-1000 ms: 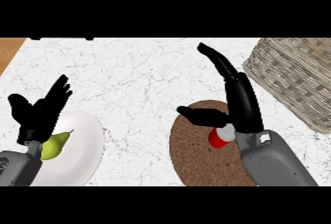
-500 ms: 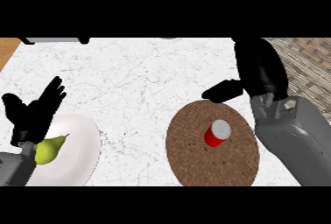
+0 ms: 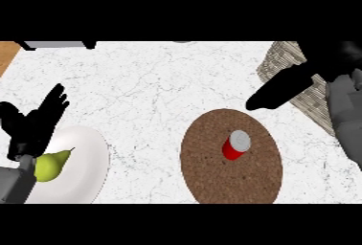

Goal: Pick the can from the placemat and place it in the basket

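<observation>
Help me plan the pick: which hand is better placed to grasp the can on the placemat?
Right. The right hand hovers close to the can on the placemat, beside the basket; the left hand rests open far left, by the plate.

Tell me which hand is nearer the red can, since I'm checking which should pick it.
Right. The right hand is beyond the can and to its right, near the basket, not touching the can. The left hand rests open far to the can's left, beside the plate.
</observation>
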